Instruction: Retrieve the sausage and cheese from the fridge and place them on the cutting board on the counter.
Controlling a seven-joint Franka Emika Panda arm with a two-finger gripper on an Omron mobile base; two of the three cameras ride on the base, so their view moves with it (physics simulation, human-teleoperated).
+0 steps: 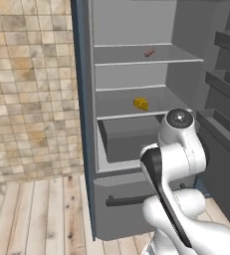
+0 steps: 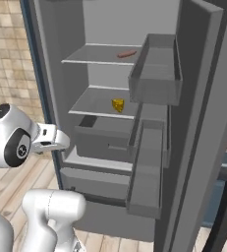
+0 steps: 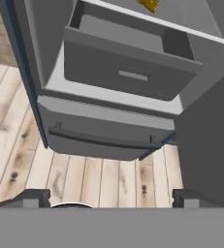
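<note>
Fridge (image 3: pixel 118 72) open; cheese (image 3: pixel 149 4) well beyond spread fingers (image 3: pixel 36 197).

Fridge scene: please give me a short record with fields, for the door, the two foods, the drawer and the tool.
fridge door: the fridge stands open
sausage: the sausage lies on the upper shelf, toward the back
cheese: the cheese sits on the shelf below, apart from the sausage
drawer: the drawer under the cheese shelf is pulled partly out
tool: the tool is open, holds nothing, and is outside the fridge, low in front of the drawer
</note>
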